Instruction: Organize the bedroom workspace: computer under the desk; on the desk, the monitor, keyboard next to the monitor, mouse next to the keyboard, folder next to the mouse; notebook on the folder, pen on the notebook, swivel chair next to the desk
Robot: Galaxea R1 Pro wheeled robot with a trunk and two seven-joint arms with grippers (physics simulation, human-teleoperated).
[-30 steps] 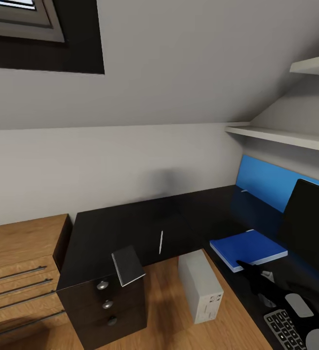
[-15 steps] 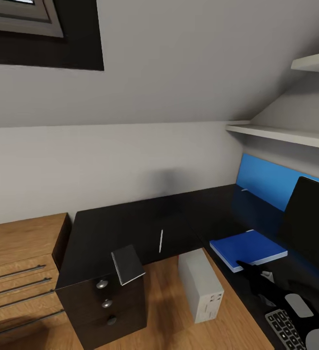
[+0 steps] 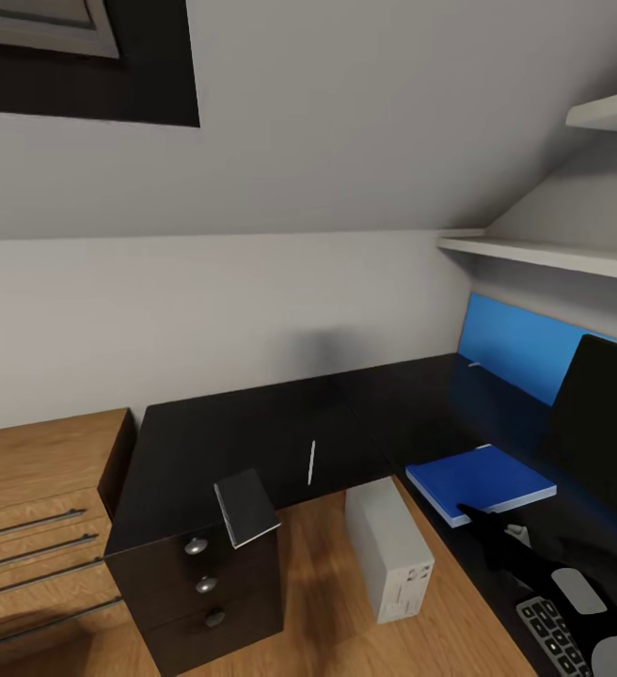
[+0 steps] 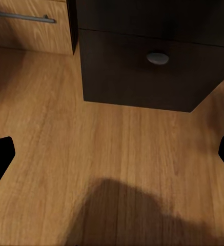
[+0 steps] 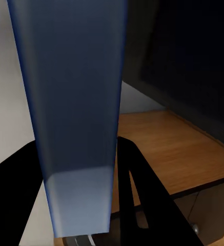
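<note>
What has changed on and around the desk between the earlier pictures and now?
Only the head camera has shifted slightly: the whole picture slid a little, the window frame most of all. No object moved, and nothing was taken or let go. The notebook and pen lie on the desk as before, the folder is still held in the right gripper, and the computer stands on the floor.

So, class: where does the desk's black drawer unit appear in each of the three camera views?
Head view: the drawer unit sits lower left, under the desk's near end, beside the wooden shelving.
Left wrist view: drawer unit across the upper middle, one round knob facing the camera.
Right wrist view: drawer unit in the bottom right corner, partly cut off.
Shared landmark: the wooden floor.
</note>
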